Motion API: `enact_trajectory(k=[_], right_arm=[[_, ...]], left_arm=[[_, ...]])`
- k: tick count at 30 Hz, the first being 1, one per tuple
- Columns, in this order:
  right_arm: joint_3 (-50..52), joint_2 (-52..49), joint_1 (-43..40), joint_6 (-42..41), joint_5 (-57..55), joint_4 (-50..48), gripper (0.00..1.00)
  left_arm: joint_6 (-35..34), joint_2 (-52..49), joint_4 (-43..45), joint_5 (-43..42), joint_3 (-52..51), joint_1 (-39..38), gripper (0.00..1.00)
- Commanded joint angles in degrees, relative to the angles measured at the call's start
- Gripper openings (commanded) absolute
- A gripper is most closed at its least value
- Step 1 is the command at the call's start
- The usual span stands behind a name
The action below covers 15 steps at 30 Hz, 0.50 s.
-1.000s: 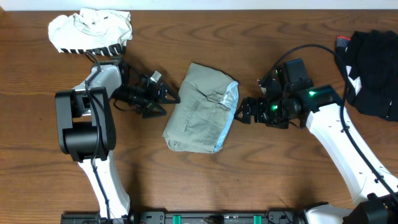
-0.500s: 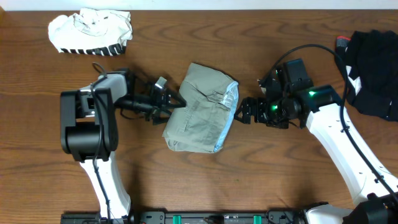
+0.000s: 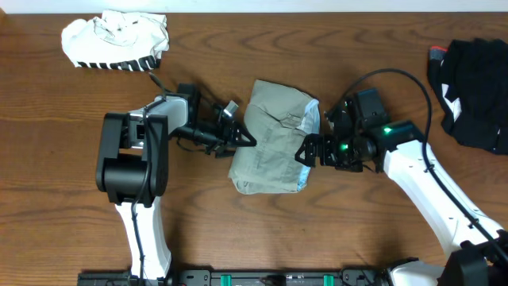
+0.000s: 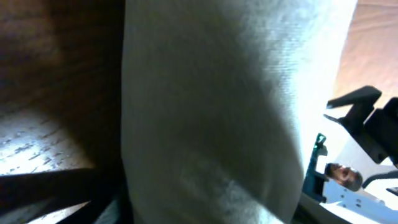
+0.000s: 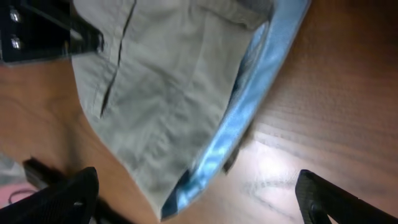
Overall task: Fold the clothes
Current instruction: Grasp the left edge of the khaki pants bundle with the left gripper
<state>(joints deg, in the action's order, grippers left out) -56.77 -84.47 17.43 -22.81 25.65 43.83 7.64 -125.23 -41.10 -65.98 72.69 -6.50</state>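
Lying folded mid-desk (image 3: 357,230): khaki garment (image 3: 274,137). Left pincer (image 3: 248,141) sits at its left edge; partly open; cannot tell whether closing. Right pincer (image 5: 196,199) spread wide, released, straddling the blue-lined right edge. Striped white garment (image 3: 115,40) far left, black garment (image 3: 476,87) far right.

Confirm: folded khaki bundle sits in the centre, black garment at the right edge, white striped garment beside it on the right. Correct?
One thing is off. The white striped garment is not on the right: the overhead view shows it in the far left corner. The khaki bundle is in the centre and the black garment is at the right edge, as you said.
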Motion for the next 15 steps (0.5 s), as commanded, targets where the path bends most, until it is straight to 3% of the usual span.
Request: enact_trajectory(k=[1,6,10,15], right_arm=[[3.3,0.9,0.7,-3.6,-0.2,-3.9,0.99],[9.7,0.8,0.7,-6.1,-1.0,-14.6,0.99],[12.7,0.8,0.7,-6.1,-1.0,-17.5,0.99],[14.1,0.8,0.7,-6.1,-1.0,-17.5,0.99]], left_arm=[[-0.9,-2.1,0.3,6.4,-1.2,-0.4,0.63],[-0.9,-2.1,0.3,6.4,-1.2,-0.5,0.31],[-0.9,-2.1,1.2,6.4,-1.2,-0.5,0.06],[-1.0,-2.1,3.0,6.4,-1.2,-0.5,0.06]])
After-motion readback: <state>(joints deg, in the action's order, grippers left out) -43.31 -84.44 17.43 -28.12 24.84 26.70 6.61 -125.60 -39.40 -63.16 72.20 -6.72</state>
